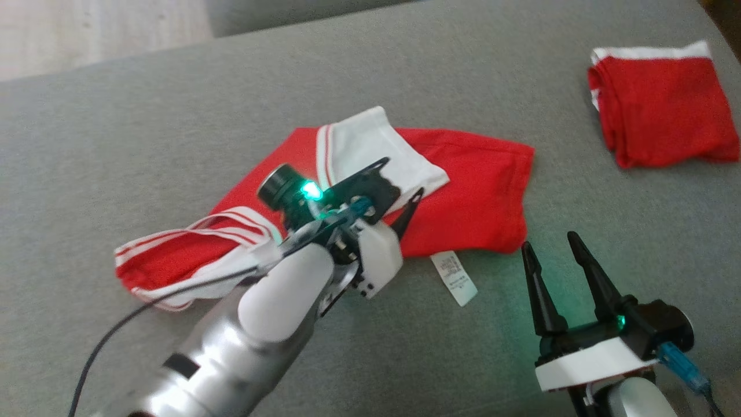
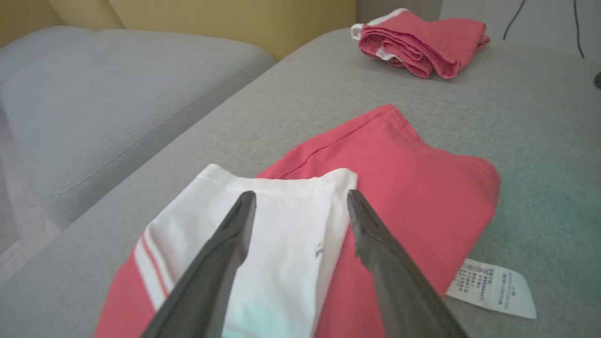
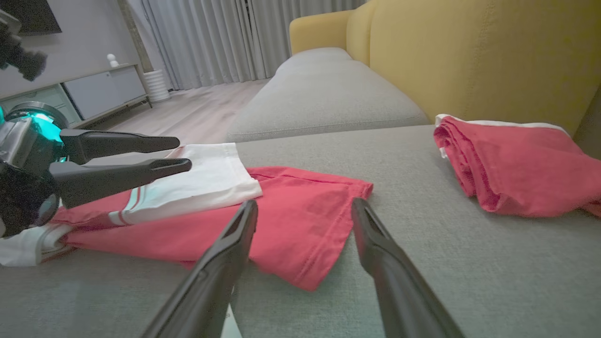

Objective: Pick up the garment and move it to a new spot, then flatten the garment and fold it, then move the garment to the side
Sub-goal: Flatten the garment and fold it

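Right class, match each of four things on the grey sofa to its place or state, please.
1 white care label
2 folded red garment with white trim
3 left arm's long dark fingers
4 right arm's long dark fingers

a open over the white panel
b far right, apart
c open over bare grey cushion
d at the spread red garment's near hem

Pairs: 1-d, 2-b, 3-a, 4-c

Our right gripper (image 3: 305, 204) hangs with jaws spread above the grey cushion (image 3: 493, 272), near the hem of the red garment (image 3: 291, 225). Our left gripper (image 3: 184, 152), fingers apart, hovers over its white panel (image 3: 206, 180). A second folded red garment (image 3: 512, 164) lies well apart.
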Available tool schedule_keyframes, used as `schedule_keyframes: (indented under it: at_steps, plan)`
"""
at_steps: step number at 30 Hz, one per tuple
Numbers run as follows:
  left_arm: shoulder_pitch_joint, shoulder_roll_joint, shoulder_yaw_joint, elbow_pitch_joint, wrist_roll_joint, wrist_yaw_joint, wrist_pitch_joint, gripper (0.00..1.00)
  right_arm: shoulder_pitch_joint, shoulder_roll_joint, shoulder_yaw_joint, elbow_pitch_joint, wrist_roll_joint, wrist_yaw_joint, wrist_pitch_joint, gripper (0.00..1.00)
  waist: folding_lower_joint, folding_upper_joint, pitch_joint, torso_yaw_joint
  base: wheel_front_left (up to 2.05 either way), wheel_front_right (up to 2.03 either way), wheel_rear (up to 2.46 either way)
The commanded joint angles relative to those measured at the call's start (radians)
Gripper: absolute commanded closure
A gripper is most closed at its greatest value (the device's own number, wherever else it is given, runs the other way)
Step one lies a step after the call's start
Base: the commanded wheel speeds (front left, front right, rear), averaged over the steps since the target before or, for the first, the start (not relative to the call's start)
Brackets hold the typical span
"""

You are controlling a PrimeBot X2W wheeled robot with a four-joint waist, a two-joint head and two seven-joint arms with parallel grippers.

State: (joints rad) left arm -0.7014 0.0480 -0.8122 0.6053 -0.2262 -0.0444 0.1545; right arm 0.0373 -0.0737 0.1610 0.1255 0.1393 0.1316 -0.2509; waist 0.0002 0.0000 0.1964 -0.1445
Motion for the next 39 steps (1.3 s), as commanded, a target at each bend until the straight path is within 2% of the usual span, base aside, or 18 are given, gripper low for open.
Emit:
schedule_keyframes:
  at_steps: [1, 8, 15, 16, 17, 19, 21, 29, 33, 36, 39]
  plan:
    - [-0.076, 0.003, -0.006, -0.025, -0.020, -0.003, 0.012, 0.00, -0.028, -0.013, 0.025, -0.031, -0.002, -0.001, -0.011, 0.00, -0.0002, 0.0000, 0.041, -0.042, 0.00, 0.00, 0.00]
    - [-0.198, 0.002, -0.132, 0.036, -0.113, 0.019, 0.034, 0.00, -0.057, -0.012, 0.035, -0.030, 0.004, -0.001, -0.011, 0.00, -0.0002, 0.0000, 0.096, -0.087, 0.00, 0.00, 0.00]
    - [-0.269, 0.002, -0.223, 0.126, -0.165, 0.037, 0.037, 0.00, -0.077, -0.008, 0.040, -0.031, 0.008, -0.001, -0.011, 0.00, -0.0002, 0.0000, 0.127, -0.105, 0.00, 0.00, 0.00]
    - [-0.275, 0.002, -0.233, 0.134, -0.173, 0.038, 0.033, 0.22, -0.079, -0.008, 0.038, -0.031, 0.008, -0.001, -0.011, 0.00, -0.0002, 0.0000, 0.130, -0.105, 0.00, 0.00, 0.00]
    - [-0.280, 0.002, -0.242, 0.139, -0.183, 0.040, 0.028, 0.51, -0.080, -0.007, 0.037, -0.031, 0.008, -0.001, -0.011, 0.00, -0.0002, 0.0000, 0.132, -0.104, 0.00, 0.00, 0.00]
    - [-0.290, 0.002, -0.259, 0.147, -0.200, 0.044, 0.018, 0.67, -0.082, -0.007, 0.032, -0.031, 0.007, -0.001, -0.011, 0.00, -0.0002, 0.0000, 0.135, -0.101, 0.00, 0.00, 0.00]
    - [-0.299, 0.002, -0.276, 0.152, -0.218, 0.048, 0.006, 1.00, -0.084, -0.007, 0.031, -0.030, 0.006, -0.001, -0.011, 0.00, -0.0002, 0.0000, 0.136, -0.097, 0.00, 0.00, 0.00]
    - [-0.317, 0.002, -0.302, 0.113, -0.297, 0.084, -0.127, 1.00, -0.086, -0.012, 0.001, -0.032, 0.002, -0.001, -0.011, 0.00, -0.0002, 0.0000, 0.107, -0.043, 0.00, 0.00, 0.00]
    - [-0.324, 0.010, -0.255, 0.094, -0.337, 0.104, -0.240, 1.00, -0.126, -0.017, -0.057, 0.059, 0.058, -0.001, -0.011, 0.00, -0.0002, 0.0000, 0.078, 0.016, 0.00, 0.00, 0.00]
    - [-0.332, 0.068, -0.218, 0.064, -0.349, 0.109, -0.286, 1.00, -0.189, -0.032, -0.074, 0.135, 0.120, -0.001, 0.018, 0.00, -0.0002, 0.0000, 0.063, 0.045, 0.00, 0.00, 0.00]
    - [-0.347, 0.144, -0.184, 0.009, -0.346, 0.122, -0.323, 1.00, -0.257, -0.061, -0.084, 0.192, 0.188, -0.001, 0.101, 0.00, -0.0002, 0.0000, 0.054, 0.070, 0.00, 0.00, 0.00]
